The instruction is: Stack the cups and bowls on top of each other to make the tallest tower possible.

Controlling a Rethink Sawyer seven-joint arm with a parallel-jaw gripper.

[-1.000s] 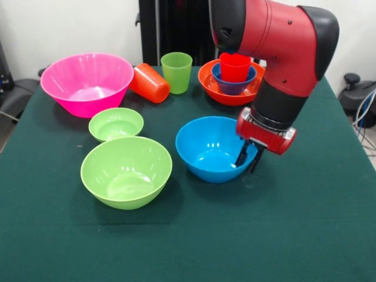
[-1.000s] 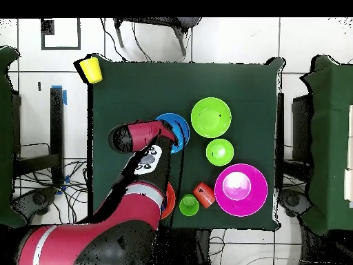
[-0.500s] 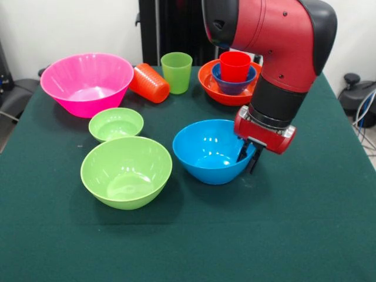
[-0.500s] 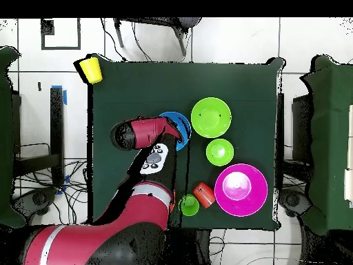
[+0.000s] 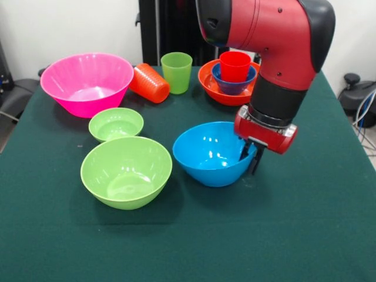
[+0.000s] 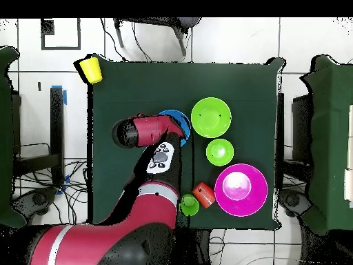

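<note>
Green cloth: dark green table (image 5: 305, 235) carrying every piece.
Bowl count: six, and all of them sit mouth up.
Huge pink bowl (image 5: 87, 82): far left at the back, on its own.
Small green bowl (image 5: 116, 123): just in front of the pink one.
Large green bowl (image 5: 126, 171): nearest the camera, close beside the small green one.
Large blue bowl (image 5: 212, 152): centre of the table, near the large green bowl, and its right rim sits between the gripper's jaws.
Cup count: four in all, three showing in the front view.
Orange cup (image 5: 149, 83): tipped on its side, long axis slanting, mouth turned toward the pink bowl, base toward the light green cup.
Light green cup (image 5: 176, 72): upright, mouth up, just right of the orange cup.
Tower (image 5: 232, 79): back right, three pieces so far, a wide orange bowl (image 5: 210, 86) as base, a small dark blue bowl (image 5: 234, 86) inside it, a red cup (image 5: 235, 66) upright on top.
Gripper (image 5: 250, 155): clamped on the blue bowl's right rim, one finger inside, one outside.
Yellow cup (image 6: 89, 67): overhead view only, on the table's corner, well apart from everything else.
</note>
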